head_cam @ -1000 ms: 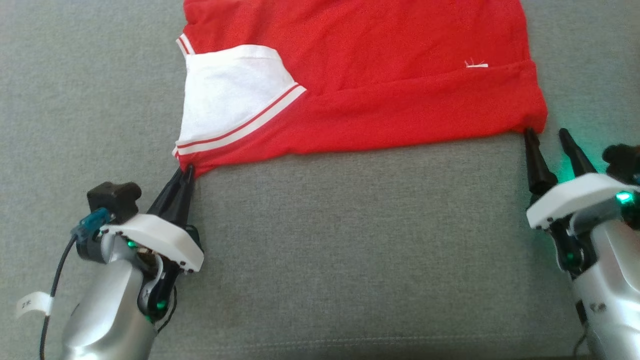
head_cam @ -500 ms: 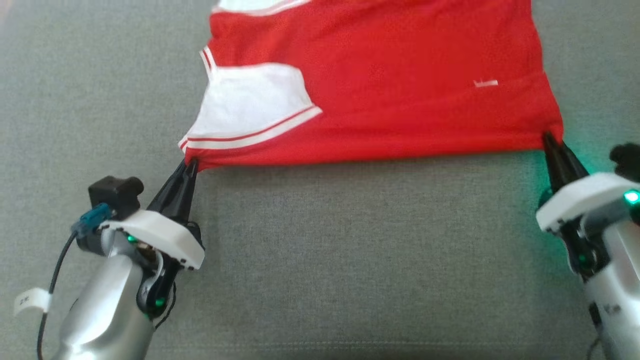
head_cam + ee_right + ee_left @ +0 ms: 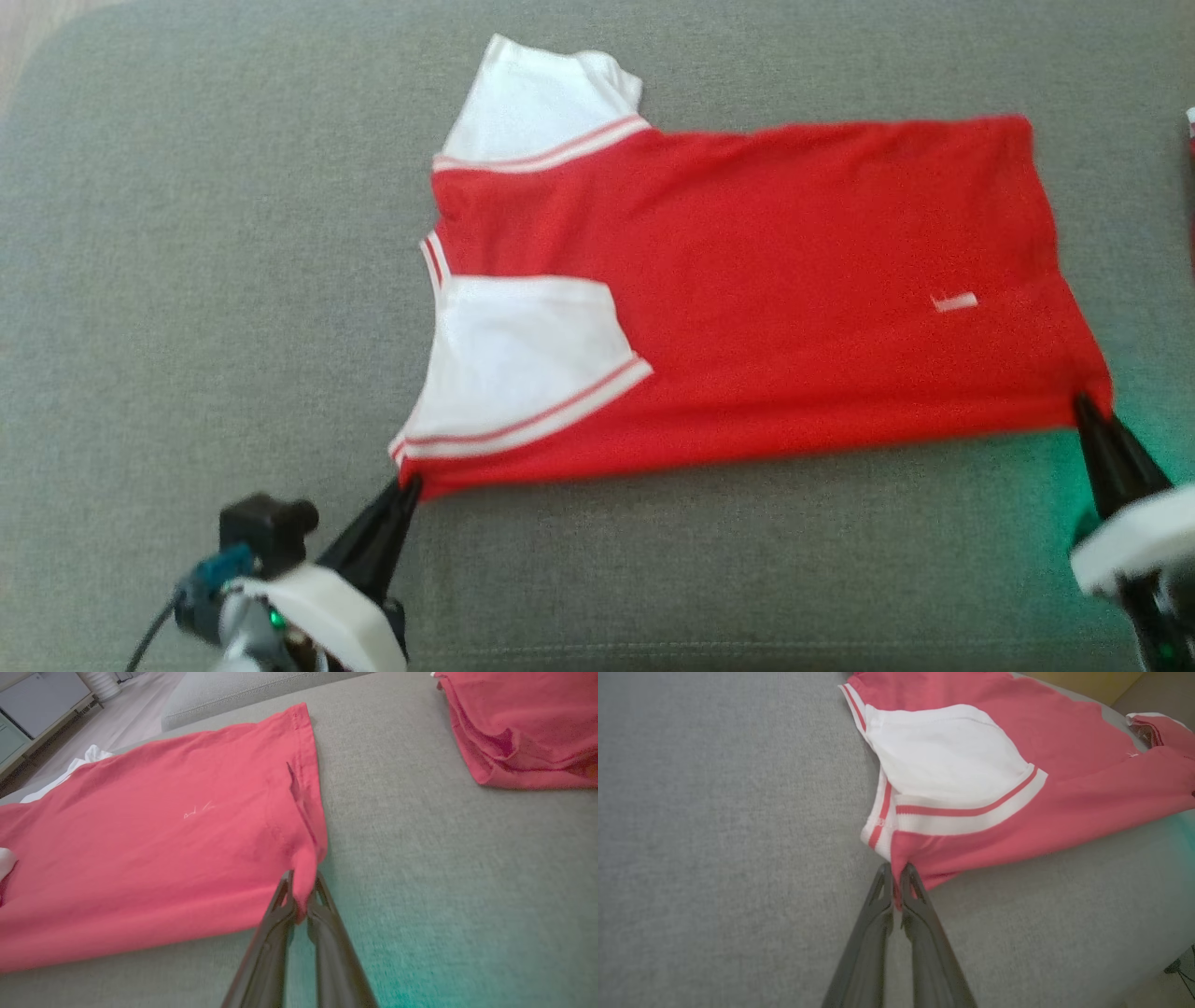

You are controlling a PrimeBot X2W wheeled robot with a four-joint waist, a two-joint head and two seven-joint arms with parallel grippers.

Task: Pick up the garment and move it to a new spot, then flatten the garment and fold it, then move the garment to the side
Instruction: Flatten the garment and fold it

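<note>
The garment is a red shirt with white, red-striped sleeves, lying spread across a grey cushion. My left gripper is shut on its near left corner, just below the white sleeve. In the left wrist view the left gripper pinches red cloth between its dark tips. My right gripper is shut on the near right hem corner. The right wrist view shows a fold of the garment clamped in the right gripper. The near edge is stretched between the two grippers.
The grey cushion runs wide to the left and in front of the shirt. A second red folded cloth lies to the right on the cushion. Beyond the cushion's far edge there is floor and a pale cabinet.
My right gripper has shut on the hem corner, where its fingers stood apart beside it. My grippers have pulled the shirt towards me, so the whole shirt now shows lower in view. Left grip unchanged.
</note>
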